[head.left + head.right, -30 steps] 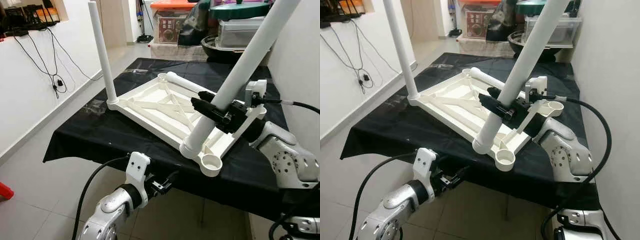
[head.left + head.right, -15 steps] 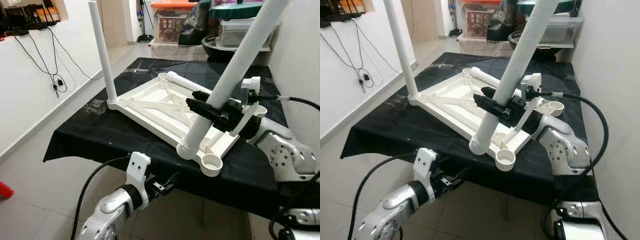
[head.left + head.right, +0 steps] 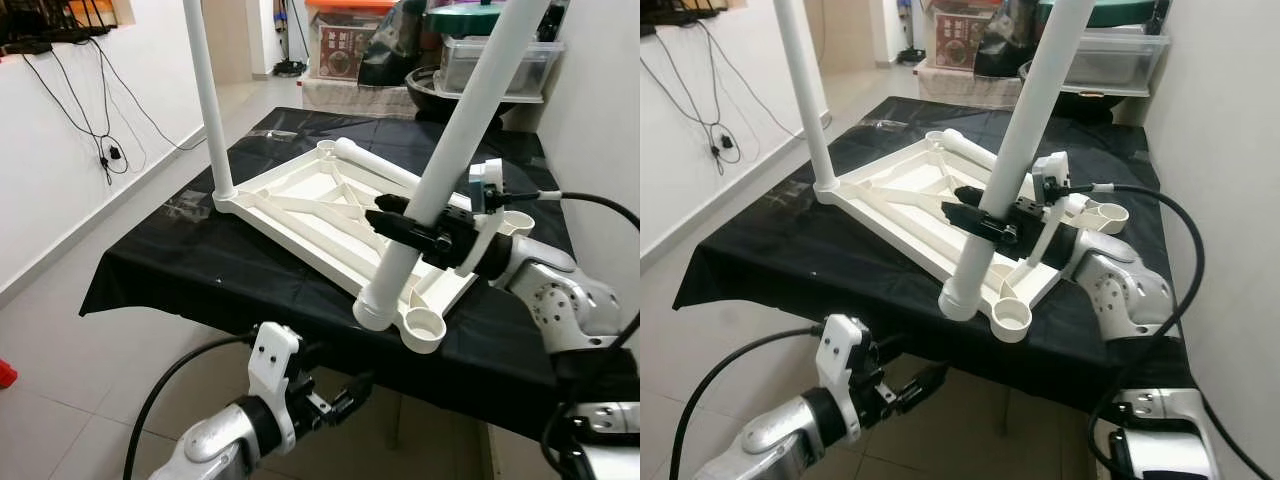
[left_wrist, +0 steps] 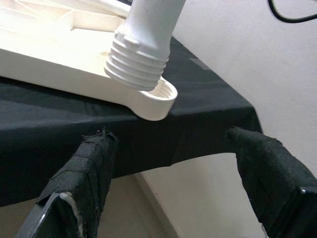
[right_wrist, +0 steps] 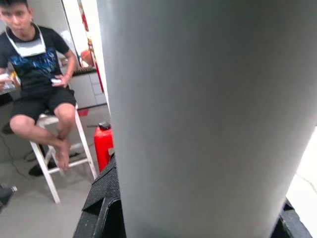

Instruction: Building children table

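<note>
**Robot holds a white leg over the upside-down table**

A white table top [image 3: 330, 215] lies upside down on a black cloth [image 3: 200, 270] that covers a stand. One white leg [image 3: 207, 95] is already standing straight up at the far left corner of the table top. Another white leg [image 3: 385, 168] lies flat along the far edge.

The right gripper [image 3: 405, 222] has its two black fingers closed around a third leg, the tilted leg [image 3: 440, 180]. It grips the leg about two thirds of the way down the part we can see. This leg leans, with its top going up and to the right. Its bottom end has screw ridges [image 4: 134, 64]. That end sits just above and beside the round socket [image 3: 424, 326] at the near corner of the table top. I cannot tell if it touches the socket. In the right wrist view the leg is very close and looks like a big grey wall, and a person [image 5: 37, 74] sits on a white stool [image 5: 49, 144] behind it, next to a red can [image 5: 103, 146].

The left gripper [image 3: 340, 400] hangs low, in front of the cloth edge and about level with the table top. Its fingers [image 4: 89, 173] are wide apart and hold nothing. They point almost level toward the cloth edge.

Boxes and bins [image 3: 350, 40] stand on a low cloth-covered surface behind the stand.
</note>
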Robot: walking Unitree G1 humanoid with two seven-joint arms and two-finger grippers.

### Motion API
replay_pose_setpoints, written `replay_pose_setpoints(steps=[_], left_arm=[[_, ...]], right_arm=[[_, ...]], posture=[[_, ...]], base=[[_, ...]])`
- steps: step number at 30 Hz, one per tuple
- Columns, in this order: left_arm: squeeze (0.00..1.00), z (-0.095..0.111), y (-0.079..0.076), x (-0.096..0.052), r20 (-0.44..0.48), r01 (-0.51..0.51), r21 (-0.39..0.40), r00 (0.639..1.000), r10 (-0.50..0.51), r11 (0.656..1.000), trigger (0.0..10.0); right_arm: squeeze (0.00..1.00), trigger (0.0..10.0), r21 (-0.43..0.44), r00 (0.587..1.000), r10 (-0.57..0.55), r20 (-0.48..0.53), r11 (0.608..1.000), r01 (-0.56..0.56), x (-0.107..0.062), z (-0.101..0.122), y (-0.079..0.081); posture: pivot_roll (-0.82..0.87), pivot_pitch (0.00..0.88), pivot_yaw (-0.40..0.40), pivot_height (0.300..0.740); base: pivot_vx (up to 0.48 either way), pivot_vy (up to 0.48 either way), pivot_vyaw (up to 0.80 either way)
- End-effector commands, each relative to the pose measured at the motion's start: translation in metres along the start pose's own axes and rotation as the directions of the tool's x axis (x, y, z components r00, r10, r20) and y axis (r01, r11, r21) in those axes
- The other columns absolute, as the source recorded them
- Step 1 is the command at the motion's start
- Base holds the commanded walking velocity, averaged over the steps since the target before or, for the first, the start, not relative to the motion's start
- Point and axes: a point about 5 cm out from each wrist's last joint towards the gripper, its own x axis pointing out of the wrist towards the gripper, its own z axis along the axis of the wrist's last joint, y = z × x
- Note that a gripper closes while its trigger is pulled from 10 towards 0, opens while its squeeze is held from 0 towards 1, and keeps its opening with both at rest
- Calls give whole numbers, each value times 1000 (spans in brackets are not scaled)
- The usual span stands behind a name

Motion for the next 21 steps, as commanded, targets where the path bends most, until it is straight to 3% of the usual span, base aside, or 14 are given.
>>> replay_pose_setpoints(steps=[1, 7, 21], left_arm=[[0, -3, -3, -4, -24, 8, -13, 1000, -8, 1000, 10000], [0, -5, -8, -8, -46, 13, -30, 999, -15, 999, 10000], [0, 2, -14, -13, -54, 19, -35, 998, -21, 999, 10000]], right_arm=[[0, 10000, -44, 1000, -17, -2, 999, 17, -6, 5, -5], [0, 10000, -81, 995, -101, -25, 992, 98, -26, 3, -18], [0, 10000, -69, 995, -94, -39, 993, 91, -35, -8, -18]], posture=[[188, 61, -37, 740], [182, 56, -31, 740], [187, 91, -29, 740]], base=[[0, 0, 0], [0, 0, 0], [0, 0, 0]])
